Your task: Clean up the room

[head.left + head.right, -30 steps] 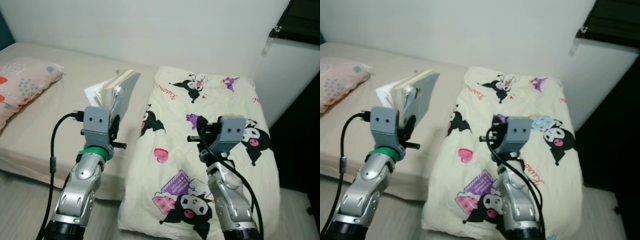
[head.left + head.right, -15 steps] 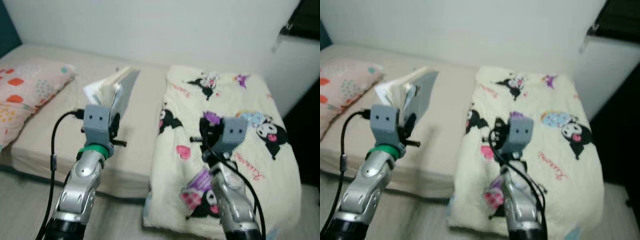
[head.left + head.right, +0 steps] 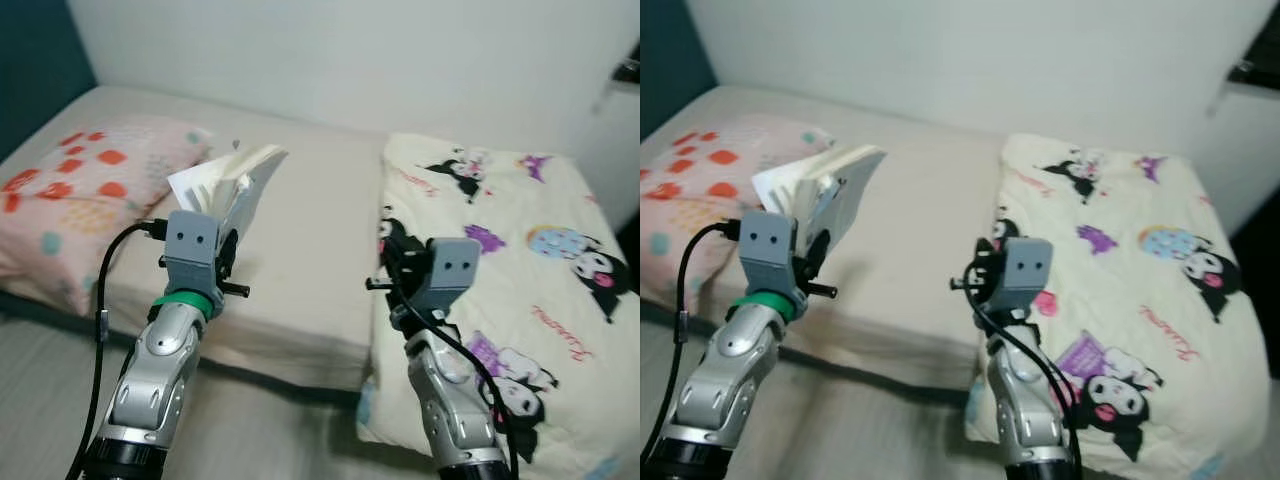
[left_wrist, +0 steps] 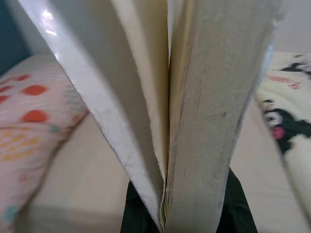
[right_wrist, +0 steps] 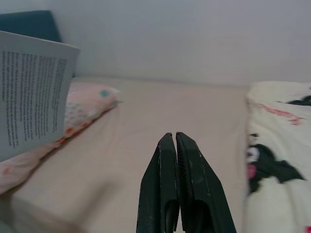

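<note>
My left gripper (image 3: 226,215) is shut on a white paperback book (image 3: 232,180), held up over the front left part of the bed (image 3: 310,230), its pages fanned open at the top. In the left wrist view the book (image 4: 194,111) rises straight out from between the black fingers (image 4: 235,206). My right gripper (image 3: 392,250) is raised at the middle of the bed, beside the quilt's edge, and holds nothing. In the right wrist view its fingers (image 5: 187,184) are pressed together, and a printed page of the book (image 5: 31,92) shows off to the side.
A cream quilt with cartoon prints (image 3: 510,270) covers the bed's right half. A pink spotted pillow (image 3: 80,195) lies at its left end. A white wall (image 3: 350,50) runs behind the bed. Grey floor (image 3: 270,420) lies along its front edge.
The whole view has swung to the left: the pillow has come well into the picture and the quilt has slid right. Both arms keep their poses, the book still held.
</note>
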Robot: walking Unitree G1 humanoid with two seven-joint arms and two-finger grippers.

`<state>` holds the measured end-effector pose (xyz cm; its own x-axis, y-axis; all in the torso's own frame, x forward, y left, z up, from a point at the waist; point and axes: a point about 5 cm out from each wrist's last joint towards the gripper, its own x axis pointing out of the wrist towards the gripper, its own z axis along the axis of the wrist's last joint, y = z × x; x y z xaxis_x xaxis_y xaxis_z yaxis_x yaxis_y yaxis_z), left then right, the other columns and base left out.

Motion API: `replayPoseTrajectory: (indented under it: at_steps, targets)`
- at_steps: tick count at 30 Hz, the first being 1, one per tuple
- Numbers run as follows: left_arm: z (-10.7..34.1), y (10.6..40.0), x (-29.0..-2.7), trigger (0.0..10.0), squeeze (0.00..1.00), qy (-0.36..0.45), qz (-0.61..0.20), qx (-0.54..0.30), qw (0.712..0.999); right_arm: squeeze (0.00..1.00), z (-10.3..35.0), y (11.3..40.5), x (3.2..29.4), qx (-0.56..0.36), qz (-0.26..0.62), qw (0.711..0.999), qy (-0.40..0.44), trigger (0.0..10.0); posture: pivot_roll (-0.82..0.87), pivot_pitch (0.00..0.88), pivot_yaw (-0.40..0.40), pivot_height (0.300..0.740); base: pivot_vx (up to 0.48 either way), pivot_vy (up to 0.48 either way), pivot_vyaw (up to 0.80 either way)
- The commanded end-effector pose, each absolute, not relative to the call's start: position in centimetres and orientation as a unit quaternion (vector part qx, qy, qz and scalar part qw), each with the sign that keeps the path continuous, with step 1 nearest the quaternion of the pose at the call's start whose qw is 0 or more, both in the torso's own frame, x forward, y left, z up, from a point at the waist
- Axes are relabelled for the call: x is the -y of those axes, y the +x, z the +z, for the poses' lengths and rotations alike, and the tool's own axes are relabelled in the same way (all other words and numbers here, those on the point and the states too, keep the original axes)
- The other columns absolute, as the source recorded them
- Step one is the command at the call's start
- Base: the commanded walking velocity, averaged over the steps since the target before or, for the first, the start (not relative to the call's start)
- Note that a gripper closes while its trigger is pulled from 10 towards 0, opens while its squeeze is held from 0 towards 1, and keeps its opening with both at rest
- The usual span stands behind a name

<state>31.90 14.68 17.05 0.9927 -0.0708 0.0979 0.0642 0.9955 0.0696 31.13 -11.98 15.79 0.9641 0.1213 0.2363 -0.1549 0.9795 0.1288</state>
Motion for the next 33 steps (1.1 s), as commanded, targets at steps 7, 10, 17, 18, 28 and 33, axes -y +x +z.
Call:
replayPoseTrajectory:
  at_steps: [7, 10, 17, 18, 28, 33]
  targets:
    - [17.1, 32.1, -14.4, 10.0, 0.00, 0.039, -0.042, 0.050, 0.997, 0.00, 15.4, 30.9, 12.4, 0.109, 0.059, 0.990, 0.065, 10.0, -0.05, 0.026, 0.048, 0.707, 0.000, 0.000, 0.00]
    - [17.0, 32.1, -14.5, 10.0, 0.00, 0.040, -0.040, 0.048, 0.997, 0.00, 15.4, 30.9, 12.5, 0.109, 0.059, 0.990, 0.064, 10.0, -0.05, 0.028, 0.048, 0.707, 0.000, 0.000, 0.00]
    - [16.8, 32.2, -14.6, 10.0, 0.00, 0.033, -0.033, 0.041, 0.998, 0.00, 15.3, 30.9, 12.5, 0.106, 0.057, 0.991, 0.058, 10.0, -0.05, 0.030, 0.047, 0.707, 0.000, 0.000, 0.00]
    - [16.6, 32.1, -14.5, 10.0, 0.00, 0.046, -0.039, 0.034, 0.998, 0.00, 15.1, 30.9, 12.5, 0.104, 0.056, 0.992, 0.054, 10.0, -0.05, 0.031, 0.046, 0.707, 0.000, 0.000, 0.00]
    - [14.8, 31.6, -13.6, 10.0, 0.00, 0.056, -0.062, -0.010, 0.996, 0.00, 14.0, 30.7, 12.1, 0.075, 0.066, 0.994, 0.046, 10.0, -0.04, 0.042, 0.040, 0.707, 0.000, 0.000, 0.00]
    - [14.8, 31.6, -13.6, 10.0, 0.00, 0.052, -0.063, -0.013, 0.997, 0.00, 13.5, 30.8, 12.3, 0.063, 0.057, 0.996, 0.021, 10.0, -0.04, 0.043, 0.040, 0.707, 0.000, 0.000, 0.32]
